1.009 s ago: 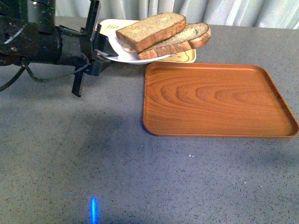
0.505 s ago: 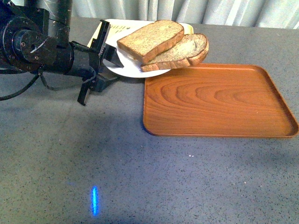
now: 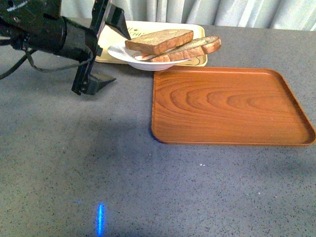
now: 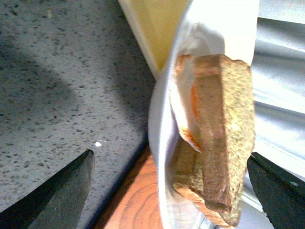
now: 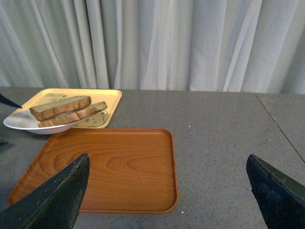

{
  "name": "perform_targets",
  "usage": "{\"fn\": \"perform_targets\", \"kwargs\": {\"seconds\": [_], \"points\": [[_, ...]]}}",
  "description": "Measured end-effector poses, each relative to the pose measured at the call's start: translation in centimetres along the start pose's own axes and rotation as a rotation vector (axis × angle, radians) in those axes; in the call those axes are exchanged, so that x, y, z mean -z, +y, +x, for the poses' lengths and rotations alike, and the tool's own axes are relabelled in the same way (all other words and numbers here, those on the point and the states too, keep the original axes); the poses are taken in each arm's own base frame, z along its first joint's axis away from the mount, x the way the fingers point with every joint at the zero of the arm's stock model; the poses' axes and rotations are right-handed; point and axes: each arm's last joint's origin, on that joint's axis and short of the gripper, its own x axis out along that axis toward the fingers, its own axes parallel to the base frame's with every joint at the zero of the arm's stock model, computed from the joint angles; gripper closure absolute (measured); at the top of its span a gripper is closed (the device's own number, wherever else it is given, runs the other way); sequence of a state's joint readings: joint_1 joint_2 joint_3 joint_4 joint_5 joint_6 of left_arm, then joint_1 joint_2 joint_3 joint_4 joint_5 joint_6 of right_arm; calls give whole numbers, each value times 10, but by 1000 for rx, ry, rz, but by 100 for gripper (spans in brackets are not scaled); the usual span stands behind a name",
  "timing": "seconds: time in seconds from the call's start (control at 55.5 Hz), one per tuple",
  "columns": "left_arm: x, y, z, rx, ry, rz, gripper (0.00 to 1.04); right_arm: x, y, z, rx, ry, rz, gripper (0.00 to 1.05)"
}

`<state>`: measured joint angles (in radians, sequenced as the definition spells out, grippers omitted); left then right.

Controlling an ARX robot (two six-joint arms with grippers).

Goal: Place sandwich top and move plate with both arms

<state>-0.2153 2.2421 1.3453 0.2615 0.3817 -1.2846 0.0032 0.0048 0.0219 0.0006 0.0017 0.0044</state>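
Note:
The white plate [image 3: 118,52] lies at the yellow tray's front edge, by the wooden tray's far left corner. On it the square sandwich top [image 3: 158,40] lies over a domed slice [image 3: 200,47]. My left gripper [image 3: 118,53] is open, its fingers either side of the plate's left rim and not closed on it. The left wrist view shows the plate rim [image 4: 157,143] and sandwich top [image 4: 228,119] between the wide-apart fingers of the left gripper [image 4: 169,191]. My right gripper [image 5: 164,198] is open and empty, well back from the plate [image 5: 19,123]; it is out of the front view.
The brown wooden tray [image 3: 229,106] lies empty at right of centre, its far left corner beside the plate. A yellow tray [image 3: 148,27] sits behind and under the plate. Grey curtains hang behind the grey speckled table [image 3: 74,158].
The plate was tilted up with the left gripper at its rim; it now sits lower and level. The left gripper has rotated and its fingers stand wider apart.

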Motion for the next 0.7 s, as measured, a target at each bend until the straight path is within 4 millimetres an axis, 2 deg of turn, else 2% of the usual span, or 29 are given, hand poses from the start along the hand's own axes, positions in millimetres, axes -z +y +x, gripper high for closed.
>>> {"fn": "perform_targets", "kwargs": {"seconds": [0.09, 0.162, 0.234, 0.486, 0.523, 0.541, 0.577, 0.595, 0.649, 0.685, 0.703], "points": [[0, -1, -6, 13, -3, 0, 9, 0, 0, 0, 0, 0, 0, 9], [0, 7, -10, 26, -9, -4, 9, 0, 0, 0, 0, 0, 0, 9], [-3, 18, -22, 56, -18, -3, 9, 0, 0, 0, 0, 0, 0, 9], [1, 43, -117, 203, -139, 178, 9, 0, 0, 0, 0, 0, 0, 9], [6, 48, -132, 216, -337, 340, 16, 0, 0, 0, 1, 0, 0, 9], [7, 50, -136, 220, -391, 363, 18, 0, 0, 0, 1, 0, 0, 9], [12, 59, -156, 206, -582, 523, 25, 0, 0, 0, -3, 0, 0, 9], [14, 61, -161, 193, -624, 584, 27, 0, 0, 0, -2, 0, 0, 9], [29, 73, -195, 85, -795, 789, 37, 0, 0, 0, -2, 0, 0, 9], [49, 82, -226, 0, -861, 962, 48, 0, 0, 0, 0, 0, 0, 9], [56, 86, -234, -15, -866, 1000, 52, 0, 0, 0, 0, 0, 0, 9]]}}
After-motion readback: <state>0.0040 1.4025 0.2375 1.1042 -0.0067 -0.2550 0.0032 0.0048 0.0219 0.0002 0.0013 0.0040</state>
